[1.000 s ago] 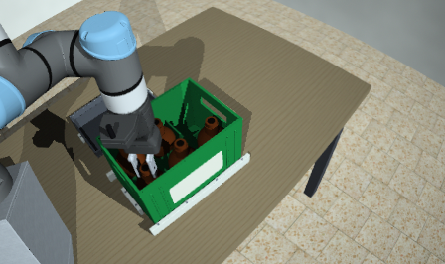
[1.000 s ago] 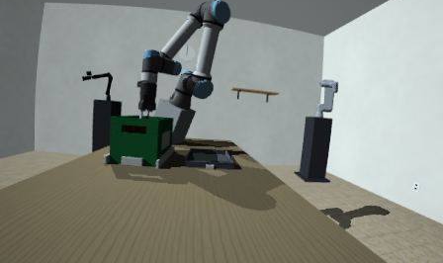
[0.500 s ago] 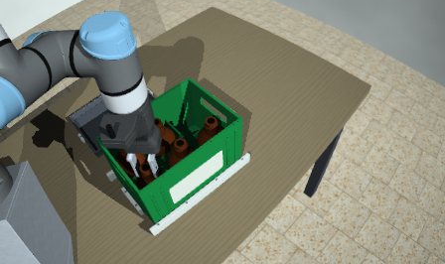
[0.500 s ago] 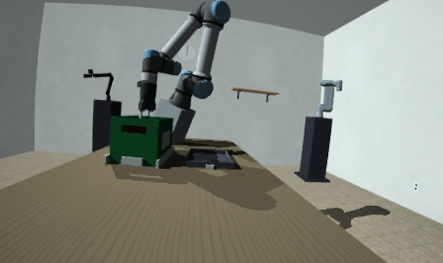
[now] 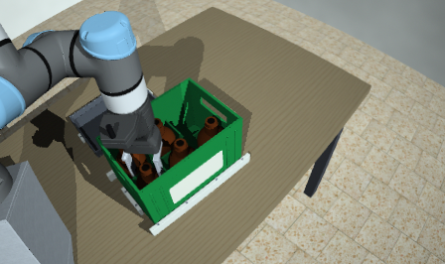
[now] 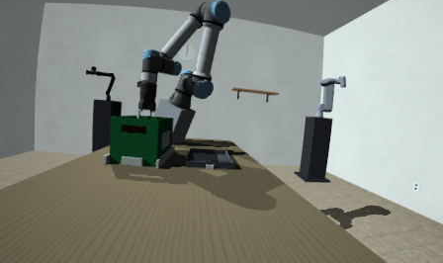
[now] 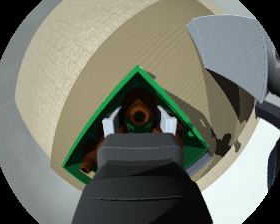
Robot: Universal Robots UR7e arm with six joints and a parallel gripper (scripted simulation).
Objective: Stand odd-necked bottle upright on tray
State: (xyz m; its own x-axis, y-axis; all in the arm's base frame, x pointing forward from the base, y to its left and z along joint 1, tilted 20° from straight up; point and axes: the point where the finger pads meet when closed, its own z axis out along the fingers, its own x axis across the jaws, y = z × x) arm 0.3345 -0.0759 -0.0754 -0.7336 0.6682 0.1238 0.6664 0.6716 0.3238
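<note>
Now the jaws (image 5: 143, 164) (image 6: 144, 114) are seen spread wide, clasping nothing, with a brown bottle (image 5: 146, 172) (image 7: 140, 115) framed upright between them in the crate (image 5: 196, 182) (image 6: 133, 146) (image 7: 102, 116).

Above the crate (image 5: 196, 182) (image 6: 134, 141) (image 7: 102, 116) we see open air for the claw (image 5: 144, 160) (image 6: 144, 114) (image 7: 139, 112) to rise. Sideways, the crate's walls block us. Between its spread fingers, gaps flank one bottle's neck (image 5: 145, 169) (image 7: 140, 115); other bottles crowd behind. Toward the tray (image 5: 84, 122) (image 6: 210, 158) (image 7: 201, 163), the crate's near wall stands in our way.
</note>
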